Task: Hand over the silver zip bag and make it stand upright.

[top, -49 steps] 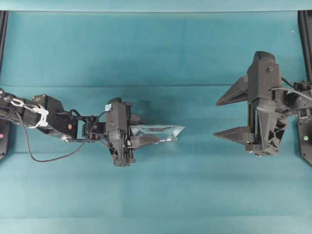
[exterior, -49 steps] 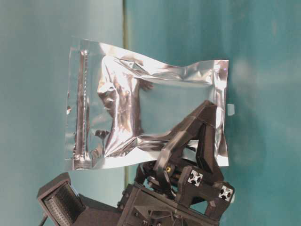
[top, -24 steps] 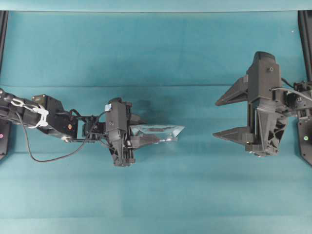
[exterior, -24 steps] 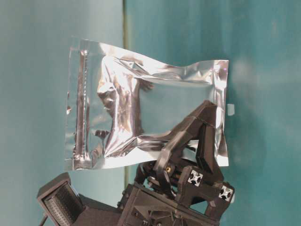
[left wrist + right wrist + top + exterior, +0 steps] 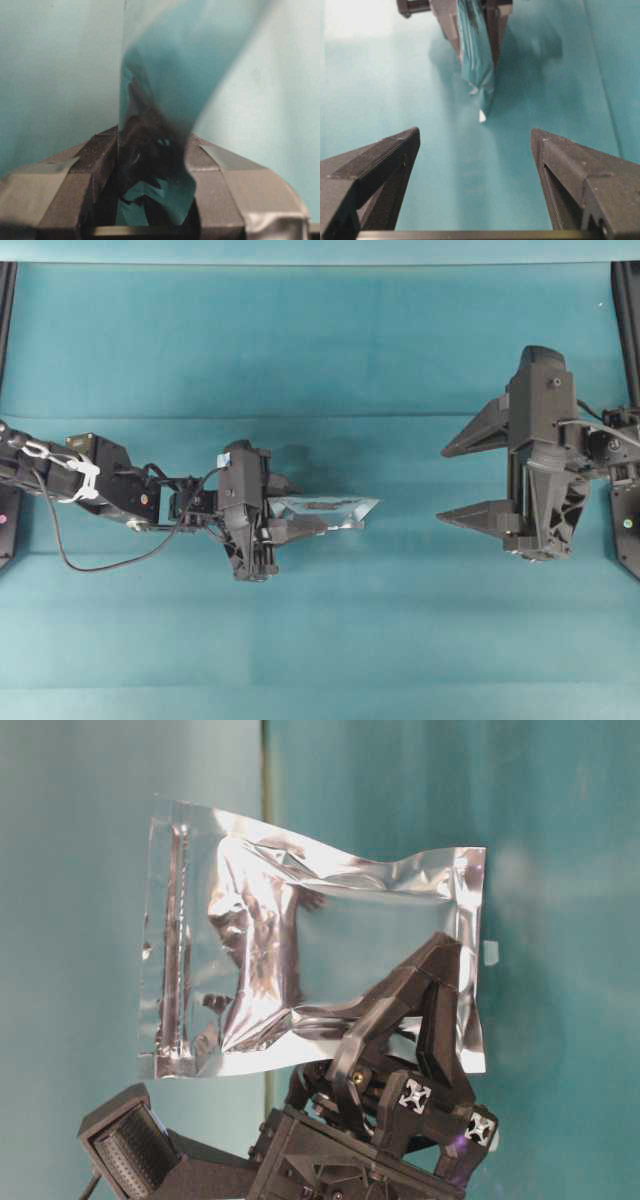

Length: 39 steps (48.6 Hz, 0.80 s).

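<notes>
**Silver zip bag clamped in left gripper, right gripper spread wide and apart**

Silver zip bag (image 5: 325,510) sits just left of centre in the overhead view, seen edge-on as a thin glinting wedge pointing toward the right of the frame; the left gripper (image 5: 290,512) is closed on its near end, with the black arm trailing off to the left edge; the teal table cloth (image 5: 320,340) fills the rest of the frame.

The table-level view gives what the overhead cannot: the pouch's broad face (image 5: 300,960), crinkled and mirror-like, with the zip strip running vertically near its left edge and a sealed border along the right; the left gripper (image 5: 420,1010) rises from the bottom of the frame and pinches the pouch at its lower right corner; the rest of the foil is clear of the fingers.

The left wrist view shows only a narrow band of the bag (image 5: 155,150) between the two dark fingers (image 5: 100,165); its surface reflects teal and is blurred, so no detail of the seal can be read.

The right gripper (image 5: 465,478) stands at the right of the overhead frame, well apart from the bag, its jaws spread wide and holding nothing; from its own wrist view the two fingers (image 5: 380,160) frame the lower corners, and the bag (image 5: 477,60) hangs edge-on at top centre, held in the left gripper (image 5: 472,20).
</notes>
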Available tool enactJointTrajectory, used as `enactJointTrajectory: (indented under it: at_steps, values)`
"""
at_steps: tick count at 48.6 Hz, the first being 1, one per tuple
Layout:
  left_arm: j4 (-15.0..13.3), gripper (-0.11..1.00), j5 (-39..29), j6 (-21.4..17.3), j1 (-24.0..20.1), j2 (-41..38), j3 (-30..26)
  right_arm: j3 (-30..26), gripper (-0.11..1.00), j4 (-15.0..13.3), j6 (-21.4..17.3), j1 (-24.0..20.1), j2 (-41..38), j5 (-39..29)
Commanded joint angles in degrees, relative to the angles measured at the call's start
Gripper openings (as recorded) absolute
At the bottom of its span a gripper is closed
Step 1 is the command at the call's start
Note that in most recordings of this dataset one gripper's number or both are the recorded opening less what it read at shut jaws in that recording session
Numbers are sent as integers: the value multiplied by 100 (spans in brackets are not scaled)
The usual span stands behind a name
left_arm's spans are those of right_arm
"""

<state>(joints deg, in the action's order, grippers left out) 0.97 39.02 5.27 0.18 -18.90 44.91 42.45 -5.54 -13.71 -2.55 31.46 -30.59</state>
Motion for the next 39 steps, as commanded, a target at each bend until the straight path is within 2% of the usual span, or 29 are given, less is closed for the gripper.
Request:
enactJointTrajectory:
  at_steps: [1, 39]
  values:
    - [9, 29, -18, -9, 35, 26, -9, -44, 90, 9, -62, -9, 53, 35]
    - [9, 29, -18, -9, 35, 26, -9, -9, 90, 35, -62, -9, 62, 158]
